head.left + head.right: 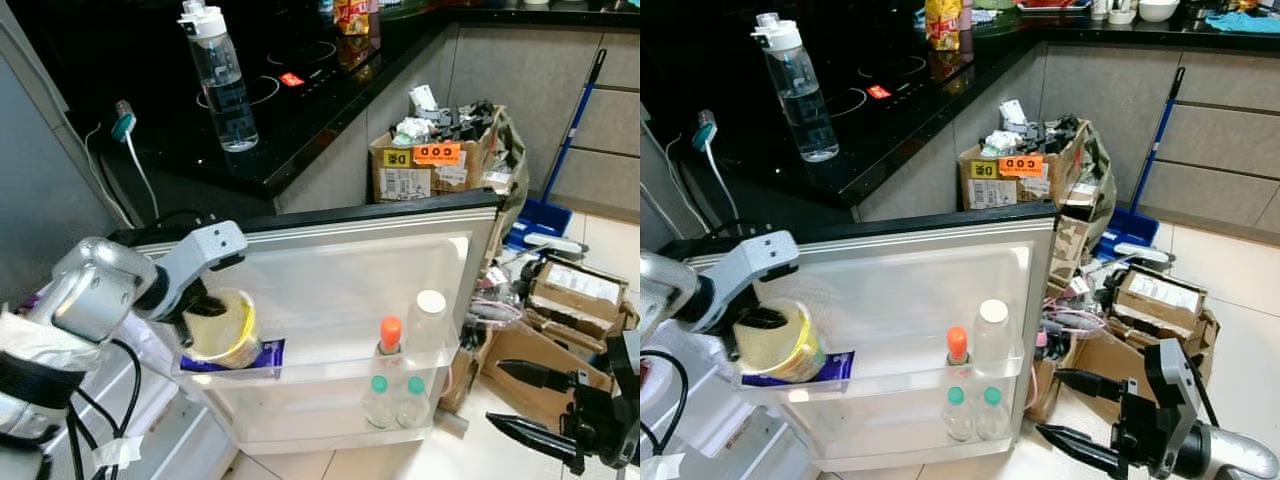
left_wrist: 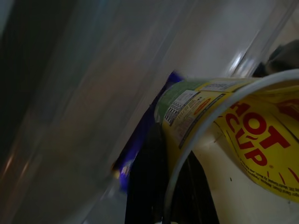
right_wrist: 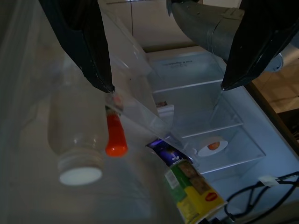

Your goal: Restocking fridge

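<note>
The fridge door (image 1: 330,270) stands open before me. On the left of its clear door shelf (image 1: 320,375) sits a yellow "Hot Cup" noodle cup (image 1: 225,330), next to a blue packet (image 1: 268,352). My left gripper (image 1: 205,305) is shut on the cup's rim; the left wrist view shows one black finger (image 2: 145,186) outside the cup wall and the other inside it. An orange-capped bottle (image 1: 389,340), a white-capped bottle (image 1: 428,320) and two green-capped bottles (image 1: 395,400) stand at the shelf's right. My right gripper (image 1: 497,397) hangs open, low beside the door's right edge, holding nothing.
A clear water bottle (image 1: 222,80) stands on the black hob counter (image 1: 300,120) behind the door. A cardboard box of rubbish (image 1: 430,160), a blue dustpan and broom (image 1: 545,215) and more boxes (image 1: 580,290) crowd the floor at right. Fridge shelves (image 3: 205,107) lie behind.
</note>
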Robot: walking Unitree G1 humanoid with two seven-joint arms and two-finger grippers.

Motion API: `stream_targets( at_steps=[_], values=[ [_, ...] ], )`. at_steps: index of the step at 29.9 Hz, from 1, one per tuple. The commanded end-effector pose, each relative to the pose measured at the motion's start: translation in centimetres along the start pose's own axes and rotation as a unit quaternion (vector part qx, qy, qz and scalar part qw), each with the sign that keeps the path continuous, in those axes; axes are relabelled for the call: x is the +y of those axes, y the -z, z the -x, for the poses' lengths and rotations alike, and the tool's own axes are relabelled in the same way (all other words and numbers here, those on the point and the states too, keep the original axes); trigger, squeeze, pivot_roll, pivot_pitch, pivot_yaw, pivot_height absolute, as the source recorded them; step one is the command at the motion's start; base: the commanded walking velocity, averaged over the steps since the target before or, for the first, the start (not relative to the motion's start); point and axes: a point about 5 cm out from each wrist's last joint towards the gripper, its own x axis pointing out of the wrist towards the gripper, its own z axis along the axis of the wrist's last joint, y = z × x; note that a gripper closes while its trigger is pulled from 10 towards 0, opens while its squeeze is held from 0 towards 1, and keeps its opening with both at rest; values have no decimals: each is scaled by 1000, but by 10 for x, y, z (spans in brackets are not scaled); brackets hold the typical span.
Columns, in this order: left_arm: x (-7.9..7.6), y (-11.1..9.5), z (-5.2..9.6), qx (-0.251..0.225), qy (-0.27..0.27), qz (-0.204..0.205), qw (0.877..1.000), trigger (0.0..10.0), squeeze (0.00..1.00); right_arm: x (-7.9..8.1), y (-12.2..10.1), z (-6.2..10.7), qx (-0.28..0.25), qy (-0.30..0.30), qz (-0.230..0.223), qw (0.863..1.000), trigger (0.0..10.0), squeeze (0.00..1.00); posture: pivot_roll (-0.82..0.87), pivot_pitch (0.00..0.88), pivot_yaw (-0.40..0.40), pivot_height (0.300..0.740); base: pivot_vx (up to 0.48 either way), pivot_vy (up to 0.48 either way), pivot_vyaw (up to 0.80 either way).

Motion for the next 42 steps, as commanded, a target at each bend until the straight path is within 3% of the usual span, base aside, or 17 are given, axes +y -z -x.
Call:
stream_targets(
  at_steps=[1, 12, 17, 23, 42],
  values=[
    [0, -5, -5, -14, 4, 10, 1000, 10000, 0, 2, -2, -2, -4, -5, -1, 1000, 10000, 0, -45, 9, 91, 740, 0, 0, 0],
    [0, -18, -19, -51, -1, 33, 998, 10000, 0, 3, -5, -2, -4, -7, 3, 1000, 10000, 0, -50, 16, 90, 740, 0, 0, 0],
    [-6, -23, -37, -76, -1, 38, 996, 10000, 0, 5, -4, -4, -3, -9, 3, 1000, 10000, 0, -56, 25, 87, 740, 0, 0, 0],
    [-3, -25, -45, -85, -22, 49, 995, 10000, 0, 5, -4, -3, -2, -9, 2, 1000, 10000, 0, -58, 27, 86, 740, 0, 0, 0],
    [-8, -8, -82, -37, -56, 114, 991, 10000, 0, 7, -6, -6, -3, -12, 8, 1000, 10000, 0, -69, 12, 91, 740, 0, 0, 0]
  ],
)
